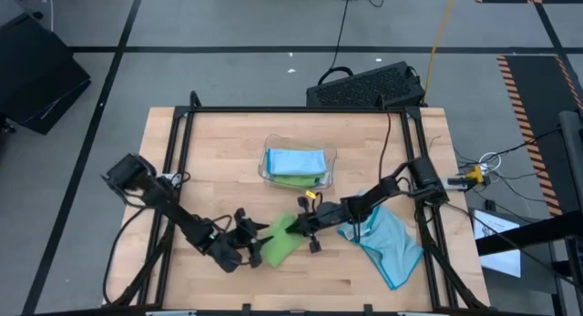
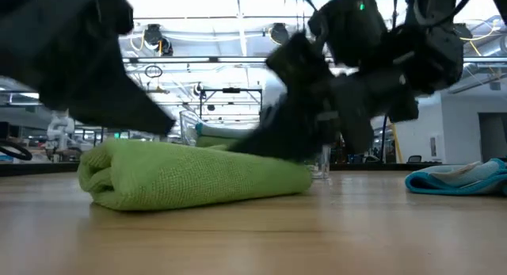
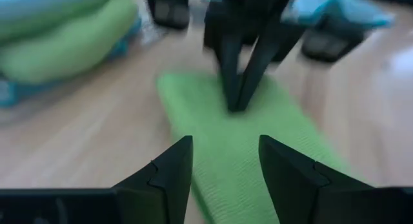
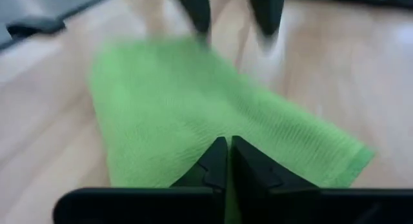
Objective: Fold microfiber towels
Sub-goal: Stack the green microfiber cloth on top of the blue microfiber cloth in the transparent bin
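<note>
Lime green towel (image 1: 280, 240): lay folded into a narrow strip, front centre of table, flat, one end rolled over. Light blue towel (image 1: 390, 242): lay crumpled, unfolded, to its right. Folded blue-on-green stack (image 1: 296, 166): sat mid-table, behind both.

Two green towels (image 1: 278, 240), three blue towels (image 1: 390, 243), one tray (image 1: 332, 158).

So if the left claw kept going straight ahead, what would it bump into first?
Most likely the folded green towel, which lies directly ahead of the open left claw. Just past that is the right claw, shut and pressing down on the same towel. The gap is hard to judge.
</note>
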`<state>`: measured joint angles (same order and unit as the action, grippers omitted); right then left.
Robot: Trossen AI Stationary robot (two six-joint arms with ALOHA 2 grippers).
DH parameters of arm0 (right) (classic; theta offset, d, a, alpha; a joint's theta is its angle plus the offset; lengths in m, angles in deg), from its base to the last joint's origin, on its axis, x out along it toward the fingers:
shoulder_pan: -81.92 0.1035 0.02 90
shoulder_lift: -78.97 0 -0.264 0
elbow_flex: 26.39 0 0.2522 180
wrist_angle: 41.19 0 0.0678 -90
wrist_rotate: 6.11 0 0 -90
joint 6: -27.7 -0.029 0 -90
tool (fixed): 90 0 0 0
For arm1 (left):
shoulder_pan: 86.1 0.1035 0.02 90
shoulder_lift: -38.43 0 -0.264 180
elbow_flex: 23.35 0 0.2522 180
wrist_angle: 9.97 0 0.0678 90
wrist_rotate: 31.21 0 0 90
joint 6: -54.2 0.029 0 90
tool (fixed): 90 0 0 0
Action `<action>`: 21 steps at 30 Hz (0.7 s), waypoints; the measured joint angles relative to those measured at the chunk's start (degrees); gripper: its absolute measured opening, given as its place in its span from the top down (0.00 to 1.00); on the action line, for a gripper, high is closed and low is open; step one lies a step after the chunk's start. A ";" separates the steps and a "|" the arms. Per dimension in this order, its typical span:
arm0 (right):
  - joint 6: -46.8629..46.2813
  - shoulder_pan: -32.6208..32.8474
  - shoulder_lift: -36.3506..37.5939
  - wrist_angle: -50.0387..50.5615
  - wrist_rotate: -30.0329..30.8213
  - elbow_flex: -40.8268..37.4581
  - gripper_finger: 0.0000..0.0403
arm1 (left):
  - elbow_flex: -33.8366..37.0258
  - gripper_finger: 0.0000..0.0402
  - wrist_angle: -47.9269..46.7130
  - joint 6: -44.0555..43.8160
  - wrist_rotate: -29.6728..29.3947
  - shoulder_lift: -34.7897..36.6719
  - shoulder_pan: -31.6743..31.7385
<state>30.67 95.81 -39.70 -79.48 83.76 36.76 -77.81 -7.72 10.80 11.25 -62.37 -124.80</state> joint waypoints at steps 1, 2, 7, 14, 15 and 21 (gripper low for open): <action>-0.74 0.00 -0.88 0.02 0.01 0.06 0.97 | 0.00 0.55 0.14 0.78 -0.01 1.28 0.00; -1.62 0.02 -1.43 0.09 0.01 0.06 0.97 | 0.00 0.55 0.21 1.55 -0.06 2.58 -0.07; -4.43 0.62 -0.03 0.75 0.01 0.10 0.98 | 0.00 0.55 7.13 9.99 2.40 4.42 -0.35; -4.90 1.76 8.76 9.08 0.22 0.15 0.94 | -6.04 0.53 3.13 19.77 4.20 0.52 -3.46; -4.90 2.15 9.95 11.37 0.26 0.13 0.92 | -7.81 0.52 0.63 20.45 4.20 0.01 -3.86; -6.19 6.35 13.01 19.18 3.21 0.15 0.81 | -17.79 0.37 -20.61 21.26 3.98 -4.51 -5.65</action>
<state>24.48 102.16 -26.70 -60.30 86.98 36.91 -95.60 -28.33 32.06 15.23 -66.88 -130.45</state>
